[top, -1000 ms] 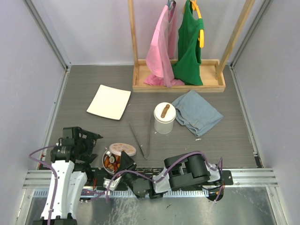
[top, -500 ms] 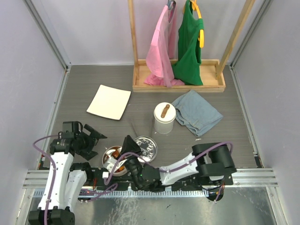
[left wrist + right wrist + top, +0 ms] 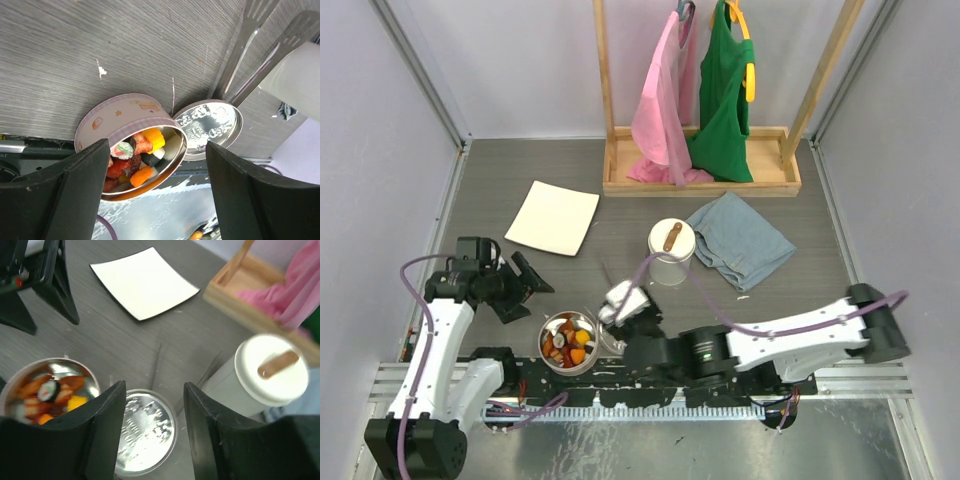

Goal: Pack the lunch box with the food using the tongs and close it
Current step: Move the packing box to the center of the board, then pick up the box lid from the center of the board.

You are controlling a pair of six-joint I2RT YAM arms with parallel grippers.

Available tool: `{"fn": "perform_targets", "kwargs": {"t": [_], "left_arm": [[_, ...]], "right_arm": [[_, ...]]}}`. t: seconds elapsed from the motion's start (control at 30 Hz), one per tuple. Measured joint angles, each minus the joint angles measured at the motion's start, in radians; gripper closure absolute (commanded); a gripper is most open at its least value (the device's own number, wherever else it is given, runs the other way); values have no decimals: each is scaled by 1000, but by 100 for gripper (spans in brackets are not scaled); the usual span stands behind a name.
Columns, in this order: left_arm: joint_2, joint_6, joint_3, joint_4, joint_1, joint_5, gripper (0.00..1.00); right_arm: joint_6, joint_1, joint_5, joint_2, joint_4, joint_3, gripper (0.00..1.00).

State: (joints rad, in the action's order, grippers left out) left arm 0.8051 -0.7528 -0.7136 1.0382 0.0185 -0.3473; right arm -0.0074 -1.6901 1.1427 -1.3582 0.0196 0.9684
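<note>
My right hand (image 3: pixel 621 302) hangs released over the upturned lid (image 3: pixel 142 432) — my left hand (image 3: pixel 525 288) gapes empty beside the lunch box (image 3: pixel 125 118). A clumsy pinch could skid it away.

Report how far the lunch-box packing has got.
Done: bite-sized food sits in the lunch box; the plate is bare. In hand: nothing; the left gripper and right gripper are open, the right above the lid beside the box. Left: only closing the lunch box. The tongs lie on the table.
</note>
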Motion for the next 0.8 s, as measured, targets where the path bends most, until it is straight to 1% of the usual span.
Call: {"fn": "perform_targets", "kwargs": {"t": [0.03, 0.13, 0.2, 0.27, 0.33, 0.43, 0.47, 0.6, 0.67, 0.8], "left_arm": [[9, 10, -15, 4, -17, 11, 25], [63, 40, -56, 23, -90, 47, 27], [111, 61, -88, 43, -159, 75, 28], [198, 74, -143, 81, -266, 133, 28], [288, 94, -211, 106, -381, 187, 30], [378, 121, -289, 143, -473, 248, 31], [398, 133, -303, 147, -484, 263, 32], [436, 183, -314, 167, -492, 298, 34], [456, 208, -315, 176, -494, 301, 35], [528, 246, -315, 174, -500, 302, 36]], "right_arm": [[146, 6, -25, 70, -98, -8, 39], [480, 19, -83, 255, -251, -82, 37], [653, 25, -107, 346, -322, -162, 37], [813, 26, -130, 413, -401, -248, 36], [936, 26, -155, 441, -460, -319, 36], [1056, 26, -183, 484, -523, -389, 35], [1089, 26, -188, 501, -533, -403, 34], [1180, 26, -206, 520, -529, -427, 26], [1225, 26, -212, 507, -515, -442, 24], [1296, 44, -223, 446, -460, -468, 26]]}}
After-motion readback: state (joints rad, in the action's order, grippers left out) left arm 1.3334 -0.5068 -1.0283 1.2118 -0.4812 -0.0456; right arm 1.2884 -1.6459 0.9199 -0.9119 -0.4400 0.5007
